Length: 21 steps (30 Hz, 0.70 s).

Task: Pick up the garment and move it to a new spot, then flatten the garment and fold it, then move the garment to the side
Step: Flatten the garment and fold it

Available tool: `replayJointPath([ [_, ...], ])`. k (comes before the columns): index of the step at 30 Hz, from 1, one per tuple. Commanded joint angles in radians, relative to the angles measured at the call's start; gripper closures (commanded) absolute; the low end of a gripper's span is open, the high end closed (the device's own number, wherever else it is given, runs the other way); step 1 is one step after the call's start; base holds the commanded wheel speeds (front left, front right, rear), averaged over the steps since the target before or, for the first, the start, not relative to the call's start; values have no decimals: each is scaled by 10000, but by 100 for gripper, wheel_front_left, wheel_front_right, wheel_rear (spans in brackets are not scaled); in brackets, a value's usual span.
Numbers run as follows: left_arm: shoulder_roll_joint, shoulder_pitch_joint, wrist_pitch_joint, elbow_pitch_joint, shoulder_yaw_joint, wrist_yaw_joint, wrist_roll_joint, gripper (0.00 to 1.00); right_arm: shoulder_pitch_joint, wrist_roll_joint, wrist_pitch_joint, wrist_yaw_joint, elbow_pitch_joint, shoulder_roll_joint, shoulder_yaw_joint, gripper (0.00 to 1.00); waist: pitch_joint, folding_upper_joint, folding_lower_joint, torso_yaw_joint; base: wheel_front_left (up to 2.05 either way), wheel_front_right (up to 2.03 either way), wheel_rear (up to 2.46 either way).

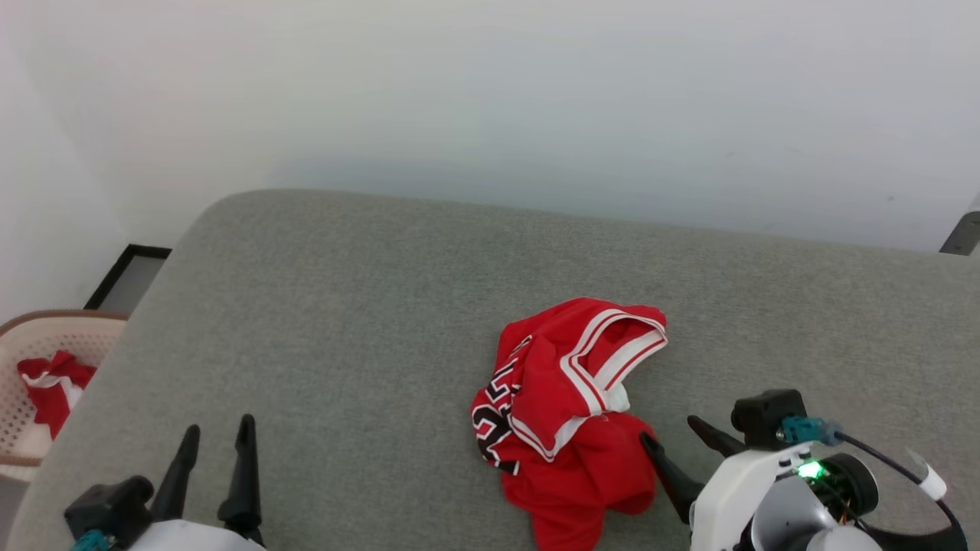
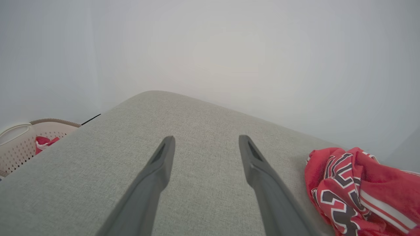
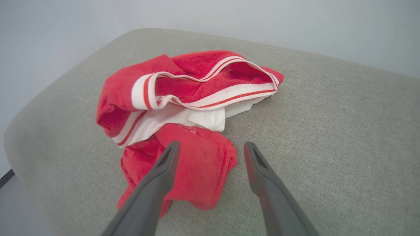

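The garment [image 1: 570,417] is a red jersey with white and red striped trim and black white-edged lettering, lying crumpled on the grey cushioned surface [image 1: 344,306] right of centre. My right gripper [image 1: 674,432] is open just to its right, fingers pointing at its lower red fold. In the right wrist view the garment [image 3: 193,98] lies ahead and the right gripper [image 3: 211,147] hangs open over its near red flap without touching it. My left gripper [image 1: 217,435] stands open at the lower left, far from the cloth. In the left wrist view the left gripper [image 2: 206,139] is open over bare cushion, the garment [image 2: 357,186] at the right edge.
A pale perforated basket [image 1: 31,337] holding another red and white cloth [image 1: 50,386] stands off the cushion's left edge, also the basket [image 2: 23,144] in the left wrist view. A white wall rises behind the cushion. A dark skirting strip runs along the foot of the wall at left.
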Motion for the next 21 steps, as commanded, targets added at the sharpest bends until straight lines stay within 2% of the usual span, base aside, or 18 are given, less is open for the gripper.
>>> replayJointPath([
  [1,-7,-59,23,17,-59,-14,79,0,-293,-52,113,-10,145,-33,39,0,38,0,0,117,0,0,0],
  [21,-383,-769,-6,334,-444,-242,282,0,-2474,715,1770,-10,2406,-333,119,0,855,0,0,1359,0,0,0],
])
